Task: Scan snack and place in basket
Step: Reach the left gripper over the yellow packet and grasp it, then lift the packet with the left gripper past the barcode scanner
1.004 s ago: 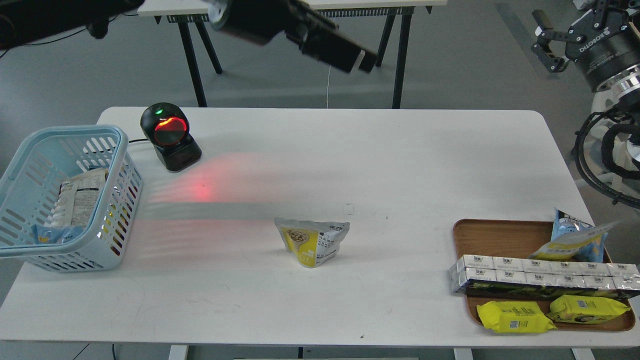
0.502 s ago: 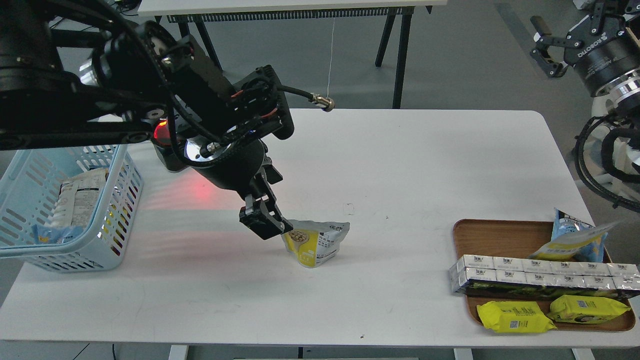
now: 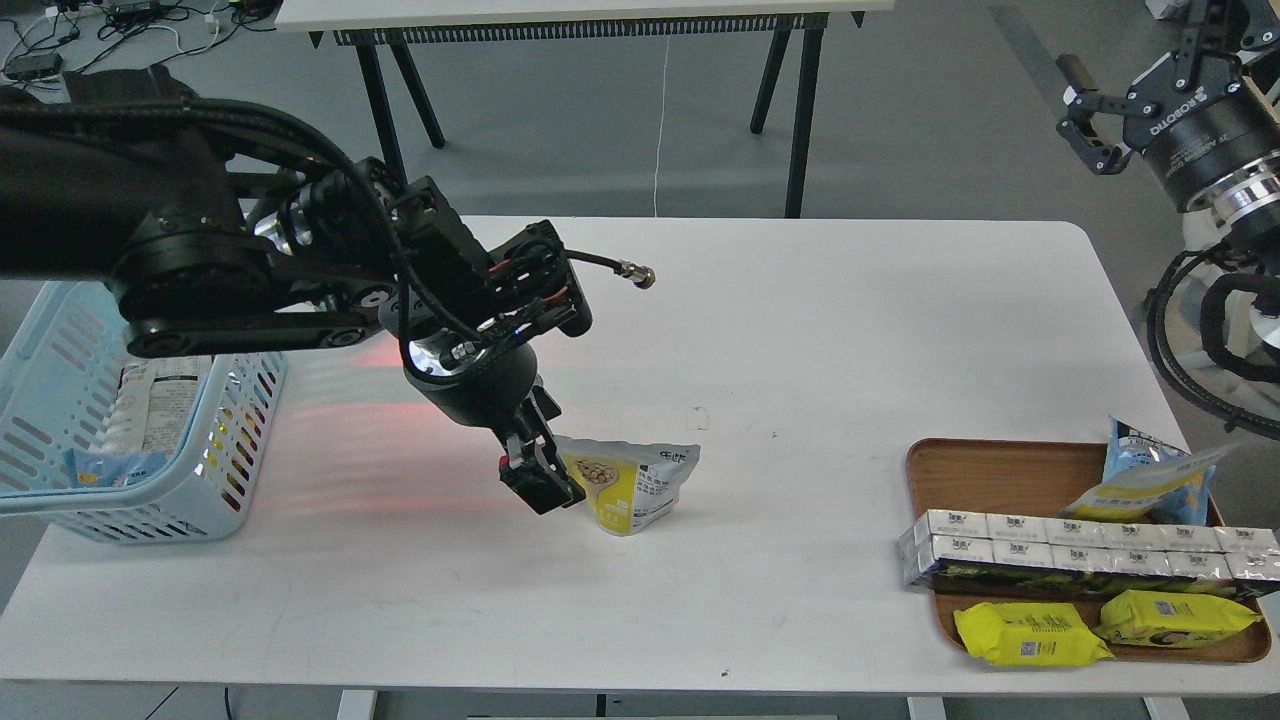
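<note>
Item: small stand-up pouch with white top, yellow lower part and a round picture of beige nuts (image 3: 628, 487), standing upright near the middle of the white rectangular bench (image 3: 820, 330), well apart from the light blue rectangular plastic basket with slotted sides (image 3: 215, 480) at the bench's left edge. Left tool (image 3: 542, 478): black, two-fingered, lowered to the pouch's left side and seemingly touching it; whether its fingers are spread round the pouch or closed cannot be told, as only the near, dark finger shows. Right tool (image 3: 1085, 115): raised off the bench at upper right, fingers parted, holding nothing. Progress, judged: early. The pouch is not lifted, so grasping, scanning and placing all appear to remain. The basket already contains a pale printed packet (image 3: 160, 400) (not the pouch in question). Scanner: largely hidden behind the left arm; only a red glow (image 3: 350, 420) cast across the bench surface is visible. Other stock: brown wooden tray (image 3: 990, 465) at right, holding a light-blue-and-yellow pouch (image 3: 1150, 485), a row of silver-white wrapped packs (image 3: 1080, 550) and two flat yellow pillow packs (image 3: 1030, 633). Surface: matte white, lightly scuffed, with rounded corners. Room: grey floor; black legs of another table (image 3: 800, 120) behind.
</note>
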Action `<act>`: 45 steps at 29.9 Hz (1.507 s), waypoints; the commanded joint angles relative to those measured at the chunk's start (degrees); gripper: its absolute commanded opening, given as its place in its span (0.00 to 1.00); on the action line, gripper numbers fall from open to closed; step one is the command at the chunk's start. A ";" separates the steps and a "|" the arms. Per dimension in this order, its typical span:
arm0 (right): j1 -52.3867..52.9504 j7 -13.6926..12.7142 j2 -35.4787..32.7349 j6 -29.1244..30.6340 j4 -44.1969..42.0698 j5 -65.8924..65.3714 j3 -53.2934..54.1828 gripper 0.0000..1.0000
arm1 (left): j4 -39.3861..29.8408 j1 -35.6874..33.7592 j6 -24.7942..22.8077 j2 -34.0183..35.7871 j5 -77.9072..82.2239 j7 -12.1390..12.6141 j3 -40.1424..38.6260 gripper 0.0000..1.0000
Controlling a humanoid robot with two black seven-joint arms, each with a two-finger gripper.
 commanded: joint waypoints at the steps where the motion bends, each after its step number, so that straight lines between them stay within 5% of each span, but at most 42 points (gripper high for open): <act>1: -0.42 0.00 0.00 0.00 0.08 0.00 0.07 0.99 | 2.83 3.00 0.00 -2.43 -0.09 -0.01 -1.23 0.93; 8: -1.39 0.00 -0.09 0.00 0.17 0.00 0.34 0.99 | 4.24 5.38 0.57 -4.80 -0.45 -0.01 -1.32 0.80; 12: -1.56 0.00 -0.17 0.00 0.25 0.00 0.34 0.99 | 5.73 5.55 1.01 -5.42 -0.45 -0.01 -1.32 0.62; 15: -1.92 0.00 -0.17 0.00 0.43 0.00 0.42 0.99 | 6.00 5.55 1.28 -5.33 -0.36 -0.01 -1.24 0.40; 19: -2.09 0.00 -0.43 0.00 0.43 0.09 0.42 0.99 | 6.00 5.55 1.54 -5.16 -0.36 -0.01 -1.24 0.34; 22: -2.09 0.00 -0.52 0.00 0.52 0.09 0.42 0.99 | 6.00 5.55 1.63 -4.98 -0.27 -0.01 -1.24 0.09; 24: -2.09 0.00 -0.52 0.00 0.52 0.09 0.42 0.99 | 6.00 5.55 1.63 -5.07 -0.27 -0.01 -1.06 0.02; 37: -2.09 0.00 -0.61 0.00 0.61 0.09 0.42 0.99 | 5.56 4.77 1.80 -3.75 -0.10 -0.01 -1.15 0.00; 45: -2.00 0.00 -0.61 0.00 0.61 0.09 0.69 0.99 | 5.47 -0.77 1.63 5.29 0.61 -0.01 -1.32 0.00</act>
